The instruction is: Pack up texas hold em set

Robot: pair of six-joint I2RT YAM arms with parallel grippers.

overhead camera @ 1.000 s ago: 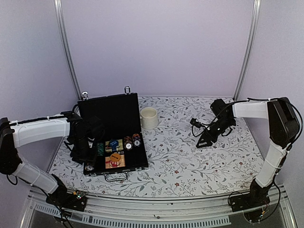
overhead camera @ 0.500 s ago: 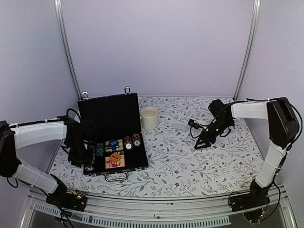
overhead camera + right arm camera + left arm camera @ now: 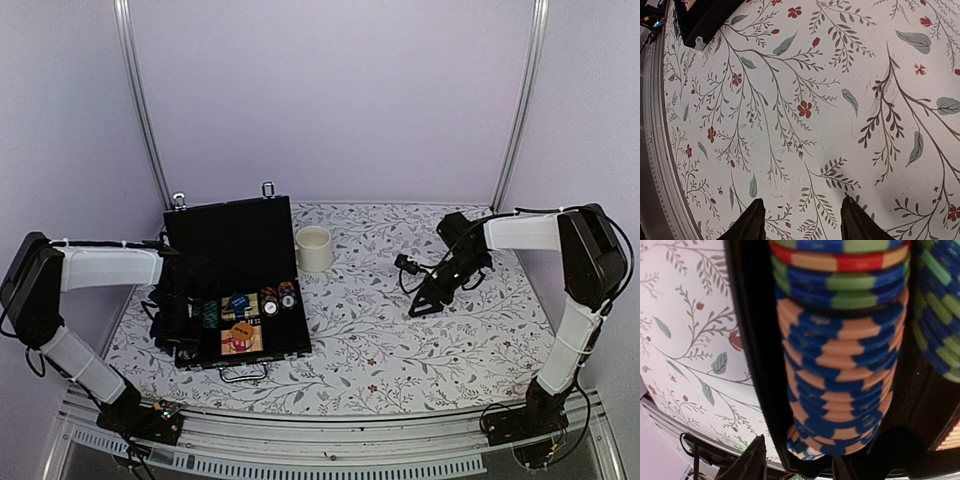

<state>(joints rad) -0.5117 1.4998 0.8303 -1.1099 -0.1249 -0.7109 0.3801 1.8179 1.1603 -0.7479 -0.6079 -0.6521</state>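
The open black case (image 3: 230, 240) is sitting on the left part of the floral table (image 3: 400, 345). Its metal handle (image 3: 243, 374) is pointing toward the near edge, and its lid is standing upright at the far side.

The left gripper (image 3: 178, 330) is hovering low over the tray's near left corner. It has dropped a little lower since half a second ago. The arm's elbow link has also swung in from the left border of the overhead view.

The left wrist camera is looking closely at a row of orange-and-blue poker chips (image 3: 840, 385) lying on edge in a slot just inside the case's left wall. Green-and-blue chips (image 3: 935, 315) are filling the next slot. One left fingertip (image 3: 752, 465) is showing over the tablecloth outside that wall. The other is blending into the dark tray, so the fingers are reading as spread apart and holding nothing.

Farther out on the right, the right gripper (image 3: 802, 222) is pointing down at bare cloth, well apart from the case, its fingers apart and empty. It has crept slightly toward the near edge.

A cream mug (image 3: 314, 247) is standing just beside the lid's right edge. The case's contents are lying as before.
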